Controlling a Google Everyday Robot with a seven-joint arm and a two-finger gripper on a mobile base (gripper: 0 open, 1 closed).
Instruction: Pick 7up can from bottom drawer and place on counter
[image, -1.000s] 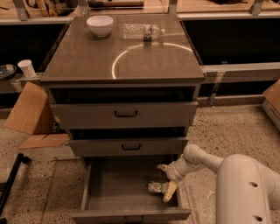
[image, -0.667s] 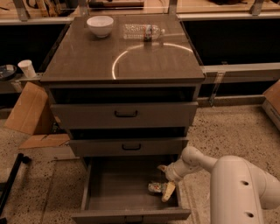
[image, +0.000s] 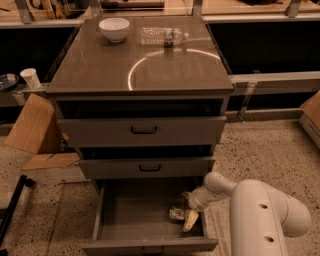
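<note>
Paper cup (image: 31, 77): upright at far left, well apart from the cabinet.
Cardboard box (image: 35, 125): leaning against the cabinet's left side, with a flattened flap on the speckled floor below it.
White bowl (image: 114, 29): upright at the rear left of the counter.
Counter (image: 100, 70): glossy brown-grey top with a curved light reflection right of centre; carries only the bowl and the bottle.
Upper drawers (image: 142, 131): two, both slightly pulled out, each with a dark handle at centre front.
Bottom drawer (image: 130, 212): pulled fully out; floor bare on the left and centre.
Water bottle (image: 162, 36): clear plastic, lying on its side at the rear of the counter, just right of the bowl.
7up can (image: 176, 214): inside the bottom drawer, lying tilted at its right side, near the right wall; not on the counter.
Gripper (image: 189, 216): lowered into the bottom drawer's right end, close against the 7up can; contact not clear; grip state cannot be told.
Arm (image: 260, 215): white, entering from lower right and reaching left over the drawer's right wall.
</note>
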